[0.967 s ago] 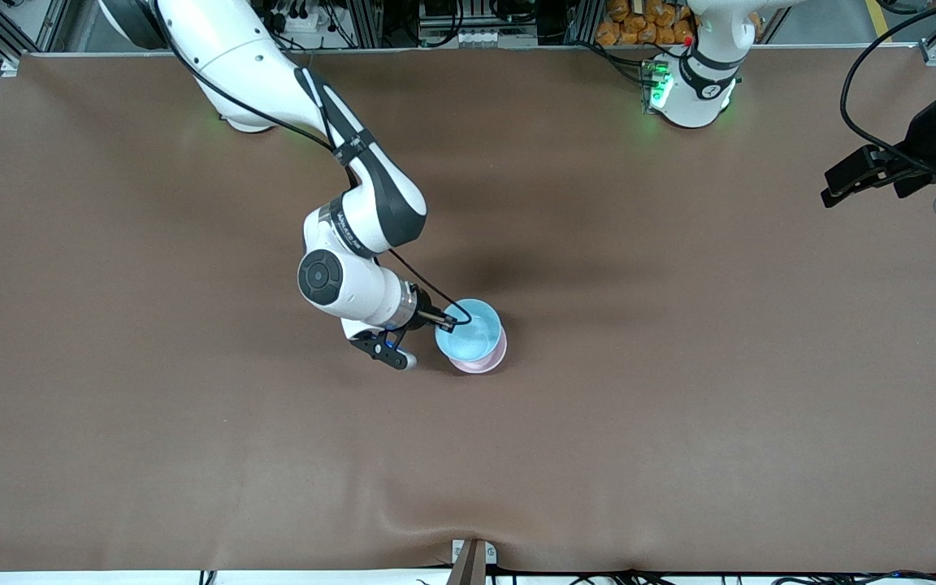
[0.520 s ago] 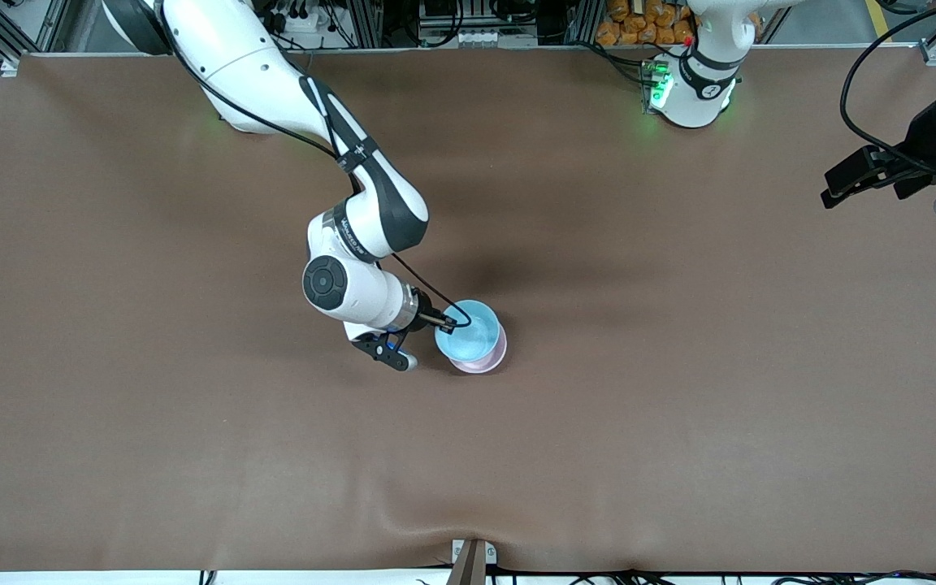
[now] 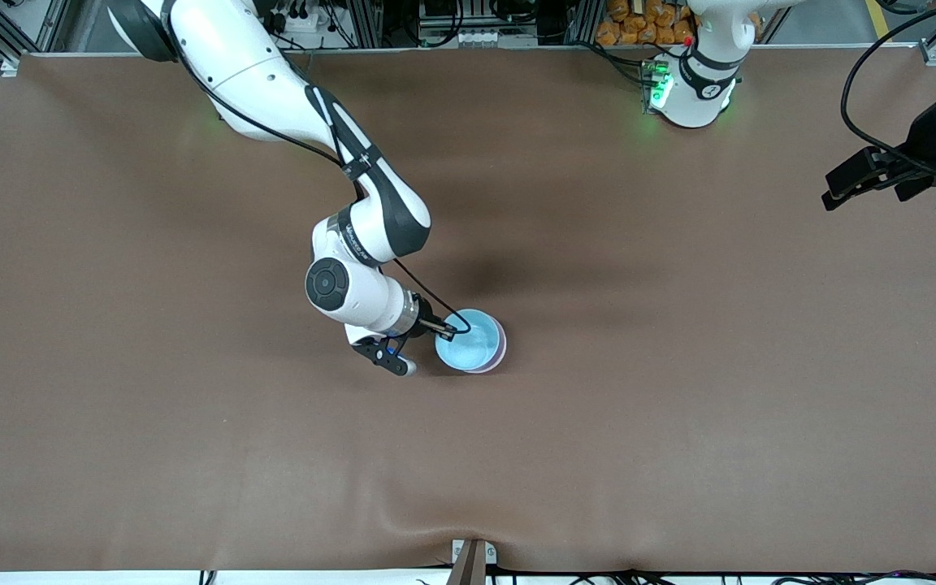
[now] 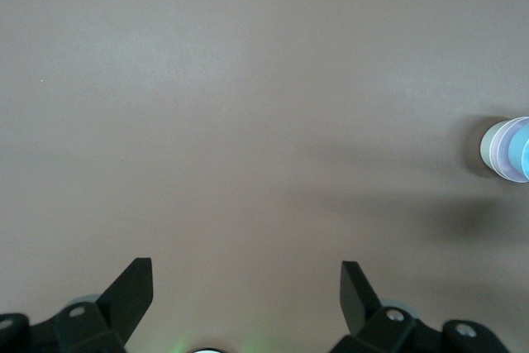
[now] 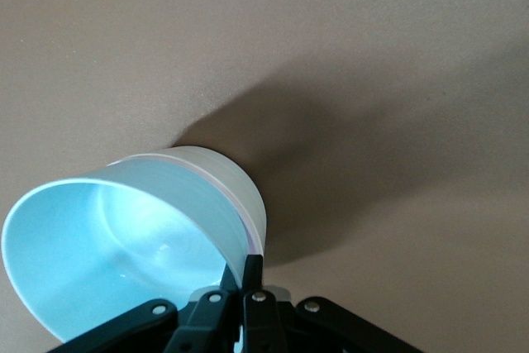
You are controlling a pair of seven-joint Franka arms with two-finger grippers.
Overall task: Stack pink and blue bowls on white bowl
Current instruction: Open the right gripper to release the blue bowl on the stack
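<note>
Sunk lower into pink bowl (image 3: 497, 357) — blue bowl (image 3: 468, 345), rim pinched by right gripper (image 3: 445, 327); white bowl (image 5: 240, 183) probably beneath. Left gripper (image 4: 246, 287) parked wide-open high over the bare surface. Risk — lifting before release, dragging stack askew.

Blue bowl (image 3: 468, 344) nested upright in pink bowl (image 3: 500, 351) (white bowl (image 5: 240, 188) seemingly beneath), mid-table.

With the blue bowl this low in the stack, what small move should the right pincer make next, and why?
Probably open and let go: the right pincer is shut on the rim of the light blue plastic bowl, which looks nested in the pale pink plastic bowl atop the white plastic bowl. The left pincer waits open.
</note>
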